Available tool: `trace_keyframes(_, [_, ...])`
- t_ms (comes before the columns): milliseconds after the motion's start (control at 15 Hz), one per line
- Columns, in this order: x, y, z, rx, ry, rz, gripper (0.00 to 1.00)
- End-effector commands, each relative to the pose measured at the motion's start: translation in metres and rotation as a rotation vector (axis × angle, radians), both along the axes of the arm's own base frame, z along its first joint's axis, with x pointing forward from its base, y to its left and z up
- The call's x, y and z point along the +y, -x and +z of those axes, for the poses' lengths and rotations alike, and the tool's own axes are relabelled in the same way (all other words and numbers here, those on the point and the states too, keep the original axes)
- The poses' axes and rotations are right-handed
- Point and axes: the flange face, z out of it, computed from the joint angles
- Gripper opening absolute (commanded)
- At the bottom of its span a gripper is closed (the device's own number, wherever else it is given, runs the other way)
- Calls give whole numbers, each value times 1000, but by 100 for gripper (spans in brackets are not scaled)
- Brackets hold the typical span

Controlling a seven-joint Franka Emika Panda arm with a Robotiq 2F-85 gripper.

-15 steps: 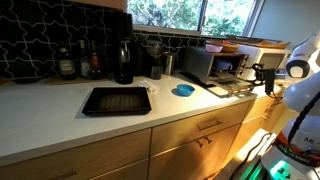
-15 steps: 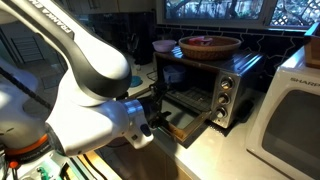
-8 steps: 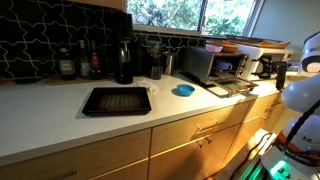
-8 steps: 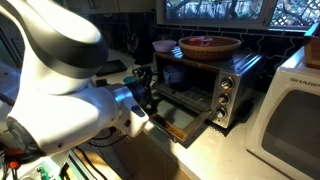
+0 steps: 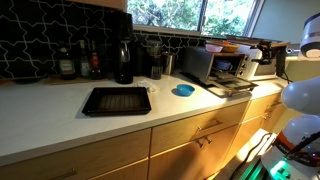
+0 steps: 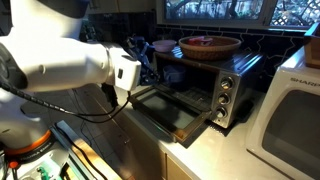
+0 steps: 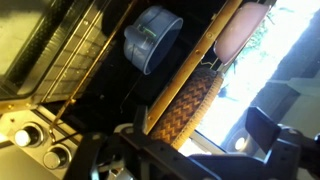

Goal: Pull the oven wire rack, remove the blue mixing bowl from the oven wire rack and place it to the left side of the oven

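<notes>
The silver oven point(image 6: 205, 80) stands with its glass door point(image 6: 165, 112) folded down; it also shows in an exterior view point(image 5: 225, 66). The oven wire rack point(image 6: 190, 97) lies inside the cavity, and its wire grid shows in the wrist view point(image 7: 70, 50). A small bluish bowl point(image 7: 152, 38) lies beside that grid. In an exterior view it point(image 6: 163, 45) seems to stand by the oven's far left corner, off the rack. My gripper point(image 7: 185, 150) is open and empty, raised in front of the oven, clear of the bowl.
A woven brown dish point(image 6: 210, 45) sits on top of the oven and shows in the wrist view point(image 7: 185, 100). A microwave point(image 6: 295, 120) stands to the right. On the counter are a black baking tray point(image 5: 115, 100), a flat light-blue dish point(image 5: 183, 90) and bottles point(image 5: 90, 62).
My arm has risen in front of the open oven door. The oven door, the rack and the bowl have not moved.
</notes>
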Motion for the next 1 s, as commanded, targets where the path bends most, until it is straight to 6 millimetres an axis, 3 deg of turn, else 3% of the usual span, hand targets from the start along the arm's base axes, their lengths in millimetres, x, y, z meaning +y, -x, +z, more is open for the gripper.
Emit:
trace_keyframes(0, [29,-13,18,53,194,-50,100])
trace_keyframes(133, [39,-21,23,104,300,-88,100])
trace_keyframes(200, [26,-21,27,77,219,-65,100])
trace_keyframes(533, [27,-21,29,78,223,-75,100])
trace_keyframes(667, [35,-35,20,169,294,49,100])
trace_keyframes(933, [51,-55,21,303,420,206,100])
